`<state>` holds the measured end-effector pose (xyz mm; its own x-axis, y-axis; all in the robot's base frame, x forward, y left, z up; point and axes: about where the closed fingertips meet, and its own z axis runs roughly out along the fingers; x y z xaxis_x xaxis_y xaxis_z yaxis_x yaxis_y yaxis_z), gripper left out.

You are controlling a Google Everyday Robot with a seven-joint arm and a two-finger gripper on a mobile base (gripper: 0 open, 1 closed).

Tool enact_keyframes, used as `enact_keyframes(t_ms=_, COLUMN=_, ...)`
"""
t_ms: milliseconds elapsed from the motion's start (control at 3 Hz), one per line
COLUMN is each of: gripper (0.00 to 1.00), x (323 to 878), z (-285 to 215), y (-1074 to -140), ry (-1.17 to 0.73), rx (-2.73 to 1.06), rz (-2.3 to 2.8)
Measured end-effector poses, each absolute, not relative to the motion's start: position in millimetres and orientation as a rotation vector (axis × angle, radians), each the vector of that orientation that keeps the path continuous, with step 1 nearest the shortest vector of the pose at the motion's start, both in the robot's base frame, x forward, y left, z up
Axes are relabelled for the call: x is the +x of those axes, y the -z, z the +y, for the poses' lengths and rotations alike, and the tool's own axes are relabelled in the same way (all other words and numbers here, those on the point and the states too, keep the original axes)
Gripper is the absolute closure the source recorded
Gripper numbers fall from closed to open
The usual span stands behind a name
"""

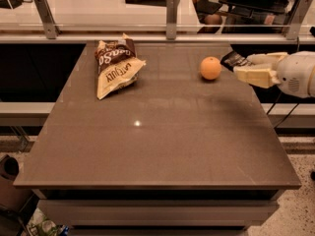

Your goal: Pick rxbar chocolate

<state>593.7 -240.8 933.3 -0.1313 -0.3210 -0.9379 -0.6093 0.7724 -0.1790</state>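
Small flat black rxbar chocolate bar point(233, 59) at upper right of frame, just right of round orange fruit point(210, 68) — one end apparently pinched in cream two-finger gripper point(244, 67), jaws nearly closed. Light, stiff bar in slick film — firmer hold mid-body.

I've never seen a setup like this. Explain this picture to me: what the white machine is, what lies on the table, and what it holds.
The one camera looks down across a brown table. The white shape at the right edge is a robot arm. Its cream two-fingered claw reaches in just right of an orange. The claw is shut on a small black wrapped bar with white lettering, the rxbar chocolate, which it is meant to pick. A brown-and-cream chip bag lies at the far left, untouched.
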Motion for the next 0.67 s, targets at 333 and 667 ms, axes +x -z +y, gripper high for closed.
enact_keyframes(t_ms=333, gripper=1.0, x=588.8, z=-241.0, y=-959.4, ry=-0.252, rx=-0.805, rz=1.72)
enact_keyframes(t_ms=667, gripper=1.0, x=583.0, z=-240.8, y=-987.8, ry=-0.199, rx=-0.856, rz=1.692)
